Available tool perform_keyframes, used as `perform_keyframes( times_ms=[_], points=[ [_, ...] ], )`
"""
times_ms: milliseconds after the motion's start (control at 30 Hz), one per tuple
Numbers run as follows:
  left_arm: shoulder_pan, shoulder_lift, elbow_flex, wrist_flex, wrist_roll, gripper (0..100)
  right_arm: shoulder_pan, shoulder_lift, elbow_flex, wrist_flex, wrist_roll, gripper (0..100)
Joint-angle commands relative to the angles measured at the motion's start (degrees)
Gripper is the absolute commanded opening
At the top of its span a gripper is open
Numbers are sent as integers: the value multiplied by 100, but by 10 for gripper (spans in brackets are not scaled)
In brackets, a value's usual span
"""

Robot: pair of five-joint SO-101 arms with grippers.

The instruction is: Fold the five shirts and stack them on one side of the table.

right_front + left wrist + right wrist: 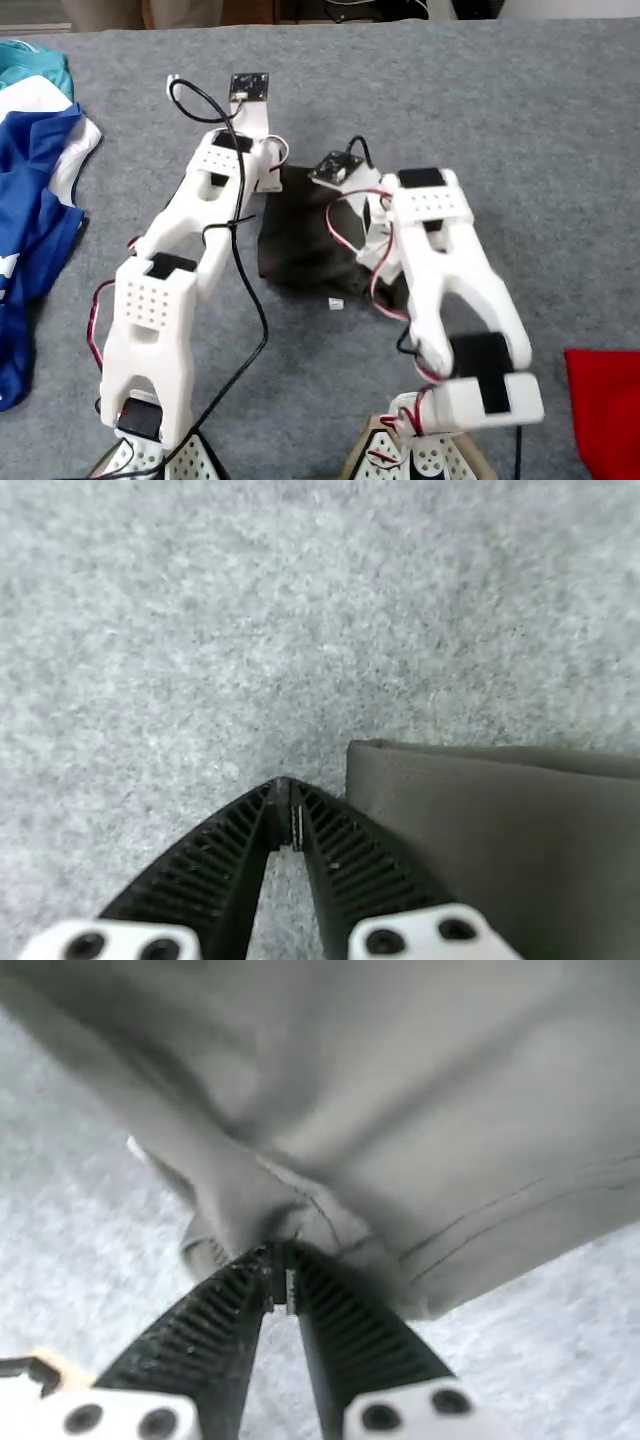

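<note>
A folded dark shirt (300,240) lies on the grey table cover between my two arms. My left gripper (268,157) rests at the shirt's far left corner. In the left wrist view this gripper (283,812) is shut on nothing, its tips on the cover just beside the dark shirt's corner (500,830). My right gripper (372,255) sits at the shirt's right side, mostly hidden under the arm. Up close, the right gripper (282,1272) is shut on a bunched fold of the dark shirt (400,1110).
A heap of blue, white and teal shirts (35,190) fills the left edge of the table. A red shirt (605,410) lies at the near right edge. A black cable (240,260) loops over the left arm. Bare grey cover (520,110) spreads across the far right.
</note>
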Motion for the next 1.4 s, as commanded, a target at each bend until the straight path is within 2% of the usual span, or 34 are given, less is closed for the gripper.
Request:
perform_keyframes(
  times_ms=[0, 333, 433, 533, 700, 833, 933, 1200, 1367],
  points=[
    [18, 295, -853, 404, -44, 20, 57, -681, 488, 35, 185, 5],
    [18, 1367, -2778, 1749, -53, 20, 796, -1701, 356, 466, 668, 9],
    [18, 1596, -3200, 2040, -44, 20, 752, -1789, -48, 545, 668, 10],
    [18, 1780, -3534, 2286, -53, 20, 462, -1684, -242, 114, 615, 40],
    [18, 1982, -3851, 2532, -44, 20, -154, -866, -242, -545, 378, 51],
    [18, 2018, -3912, 2593, -35, 20, -233, -66, -242, -791, 114, 3],
    [18, 2018, -3912, 2602, -35, 20, -189, 251, -207, -765, 0, 5],
    [18, 2026, -3912, 2576, -35, 20, -22, -523, 470, -396, 26, 5],
    [18, 2026, -3912, 2576, -35, 20, 154, -1235, 1332, -589, 149, 5]
  ],
)
